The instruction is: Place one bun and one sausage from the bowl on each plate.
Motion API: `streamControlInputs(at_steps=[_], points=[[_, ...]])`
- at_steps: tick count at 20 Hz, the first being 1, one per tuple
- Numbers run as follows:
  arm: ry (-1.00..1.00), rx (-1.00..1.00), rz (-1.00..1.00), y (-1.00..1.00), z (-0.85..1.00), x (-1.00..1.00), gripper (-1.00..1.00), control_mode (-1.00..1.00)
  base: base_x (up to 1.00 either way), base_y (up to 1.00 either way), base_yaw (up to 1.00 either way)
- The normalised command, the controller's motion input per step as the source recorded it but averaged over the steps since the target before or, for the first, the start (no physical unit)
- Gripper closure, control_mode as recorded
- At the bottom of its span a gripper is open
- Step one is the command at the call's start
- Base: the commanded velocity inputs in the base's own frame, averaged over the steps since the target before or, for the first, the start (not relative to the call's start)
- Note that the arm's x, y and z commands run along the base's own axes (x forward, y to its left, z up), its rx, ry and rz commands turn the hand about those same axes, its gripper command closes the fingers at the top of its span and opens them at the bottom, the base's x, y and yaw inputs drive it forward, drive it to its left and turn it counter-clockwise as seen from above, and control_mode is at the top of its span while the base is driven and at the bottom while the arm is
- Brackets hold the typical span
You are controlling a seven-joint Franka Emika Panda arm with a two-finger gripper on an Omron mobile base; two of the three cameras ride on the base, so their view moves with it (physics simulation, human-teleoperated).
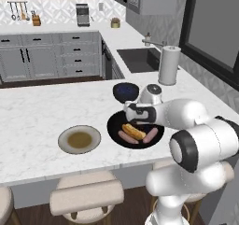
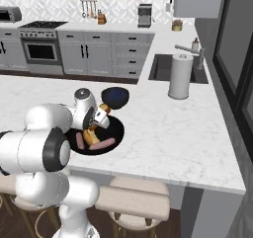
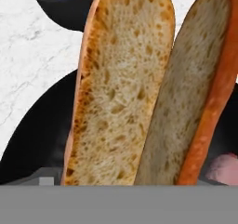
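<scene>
White marble counter (image 1: 32,121) carries the black bowl (image 1: 113,128), with grey cabinets and a sink behind. Inside the bowl lie a split bun (image 1: 133,131) and two pink sausages (image 1: 150,135). The gripper (image 2: 92,129) holds a second bun above the bowl. The grey-rimmed plate (image 1: 79,139) sits left of the bowl, a dark blue bowl (image 1: 125,91) just behind.
</scene>
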Motion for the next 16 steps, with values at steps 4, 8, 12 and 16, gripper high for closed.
streamControlInputs(at_steps=[4, 8, 12, 16], points=[[0.05, 0.08, 0.16, 0.95, 0.93, -0.19, 1.00, -1.00, 0.00, 0.00, 0.00], [0.18, 0.10, 0.16, 1.00, 0.91, -0.13, 1.00, -1.00, 0.00, 0.00, 0.00], [0.26, 0.07, 0.12, 0.95, 0.32, -0.11, 1.00, -1.00, 0.00, 0.00, 0.00], [0.15, 0.00, 0.09, 0.90, -0.34, -0.16, 1.00, -1.00, 0.00, 0.00, 0.00]])
